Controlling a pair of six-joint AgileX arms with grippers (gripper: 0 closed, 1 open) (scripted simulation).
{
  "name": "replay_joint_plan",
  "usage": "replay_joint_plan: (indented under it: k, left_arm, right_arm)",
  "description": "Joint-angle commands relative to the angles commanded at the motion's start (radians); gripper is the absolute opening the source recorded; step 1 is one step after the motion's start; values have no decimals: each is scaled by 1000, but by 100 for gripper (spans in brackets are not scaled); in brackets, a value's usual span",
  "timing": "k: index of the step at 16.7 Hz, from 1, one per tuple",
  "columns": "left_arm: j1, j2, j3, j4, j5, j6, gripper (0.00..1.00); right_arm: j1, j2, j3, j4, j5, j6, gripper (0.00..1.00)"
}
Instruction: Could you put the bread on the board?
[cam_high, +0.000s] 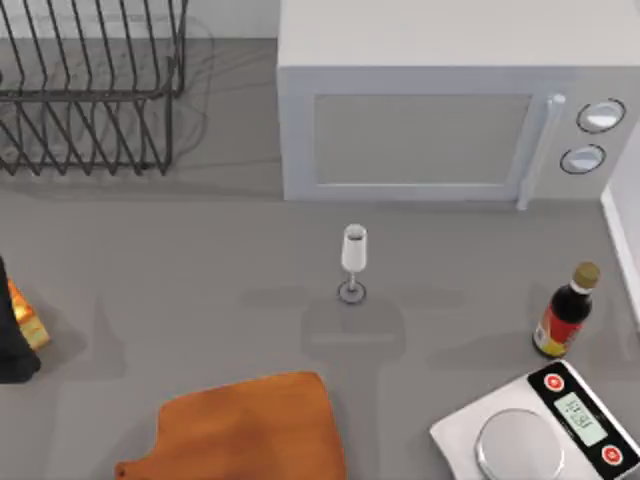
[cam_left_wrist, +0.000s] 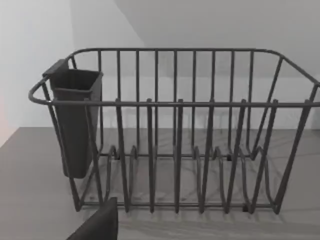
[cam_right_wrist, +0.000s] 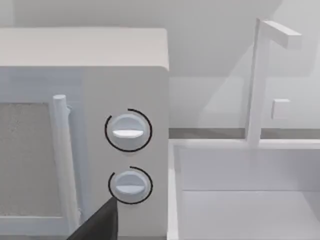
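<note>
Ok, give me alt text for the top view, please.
The bread sits at the table's far left edge beside a dark arm part; the board lies bare at bottom centre. Behind stand a wine glass, microwave and dish rack.

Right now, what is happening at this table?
The left gripper is at the table's left edge, not yet at the bread; it does not hold the bread. The board lies bare at the front, so the bread is not yet on it. A wine glass stands mid-table.
</note>
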Motion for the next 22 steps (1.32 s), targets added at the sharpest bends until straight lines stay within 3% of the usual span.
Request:
replay_joint_plan:
  k: [4, 8, 22]
  left_arm:
    - [3, 32, 29, -24, -1, 23, 100]
    - [14, 223, 183, -150, -3, 145, 100]
    - [62, 1484, 983, -852, 2, 798, 100]
  right_arm:
    - [0, 0, 0, 0, 0, 0, 100]
    - [0, 0, 0, 0, 0, 0, 100]
    - [0, 0, 0, 0, 0, 0, 100]
